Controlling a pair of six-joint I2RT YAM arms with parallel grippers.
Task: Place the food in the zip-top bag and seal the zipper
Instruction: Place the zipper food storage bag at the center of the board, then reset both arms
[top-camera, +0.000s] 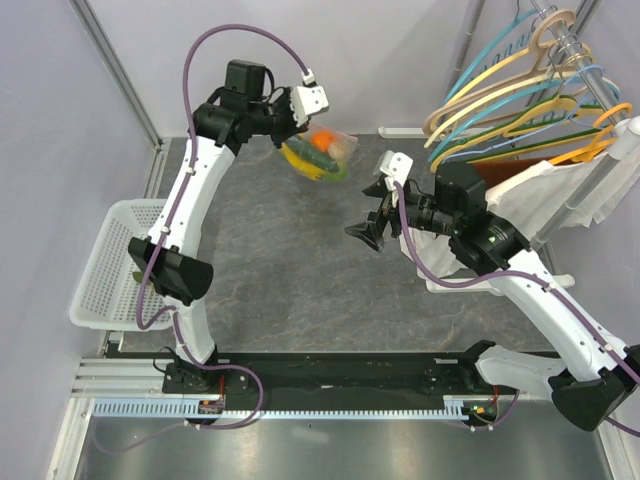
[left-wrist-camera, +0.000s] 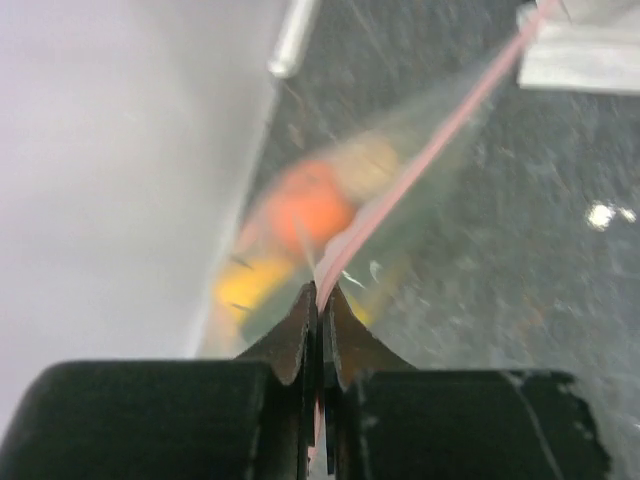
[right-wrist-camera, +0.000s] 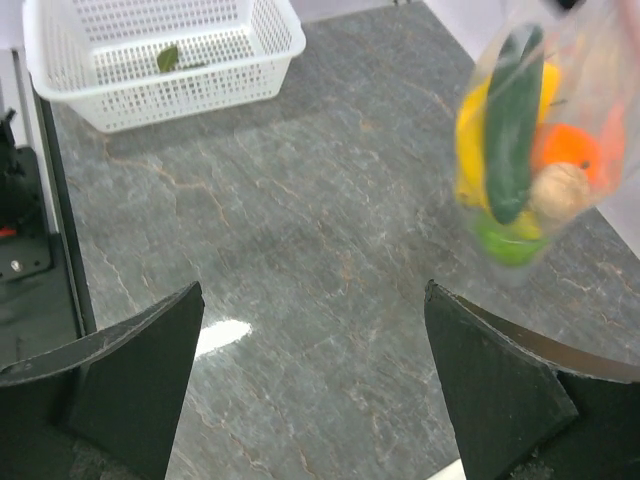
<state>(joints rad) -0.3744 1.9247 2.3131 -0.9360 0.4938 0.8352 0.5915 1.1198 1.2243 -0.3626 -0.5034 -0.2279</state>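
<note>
Already loaded, the bag (top-camera: 318, 152) hangs in the air over the far part of the counter (top-camera: 280, 290), and the food (right-wrist-camera: 515, 150) is seen packed at its bottom: yellow, orange, green and tan pieces, with a long dark green one lying across them. The zipper (left-wrist-camera: 420, 150) is clamped at one end by the left end effector (left-wrist-camera: 321, 300), whose jaws are pressed together on the pink strip. The rest of the strip runs away from the jaws, and whether it is sealed along its whole length cannot be told, since the left wrist view is blurred. The bag is judged to be soft, thin and slippery, with all its weight low, so swinging and sagging are to be expected. A hold is best taken on the stiffer zipper strip, not on the film or the fruit, which could be squeezed. The right end effector (right-wrist-camera: 312, 300) is spread wide and grasps nothing; it is held near the bag but apart from it, above bare counter. A white basket (right-wrist-camera: 270, 60) with a single leaf (right-wrist-camera: 168, 58) in it is seen well apart, at the counter's left edge.
</note>
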